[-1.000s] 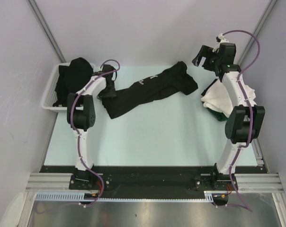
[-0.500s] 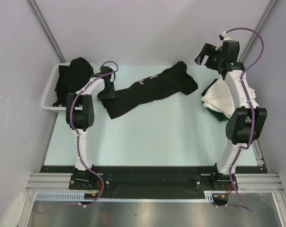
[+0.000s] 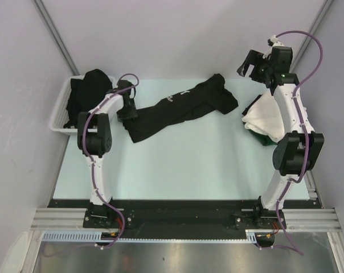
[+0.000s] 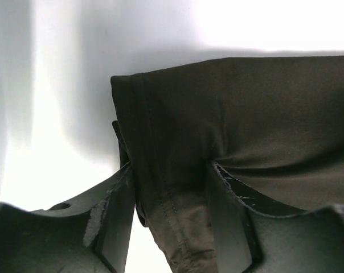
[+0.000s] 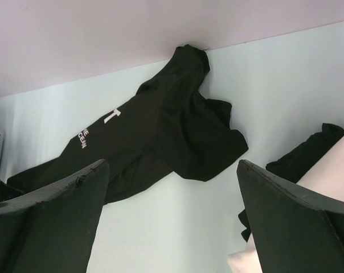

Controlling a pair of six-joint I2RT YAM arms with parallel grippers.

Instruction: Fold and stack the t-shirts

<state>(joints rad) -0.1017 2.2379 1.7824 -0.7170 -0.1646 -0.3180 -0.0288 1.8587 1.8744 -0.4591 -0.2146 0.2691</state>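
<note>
Top external: black t-shirt [image 3: 180,109] slants near-left to far-right; hold by left hand [image 3: 128,112] unclear.

You have a black t-shirt with white lettering [image 3: 183,108] lying crumpled in a long slanted band just right of the basket [image 3: 59,116], its far end bunched up. A second black t-shirt [image 3: 91,85] is heaped inside the basket. Well to the right of the basket, a white t-shirt [image 3: 267,115] sits folded on a dark green t-shirt [image 3: 267,140], whose edge peeks out beneath.
</note>
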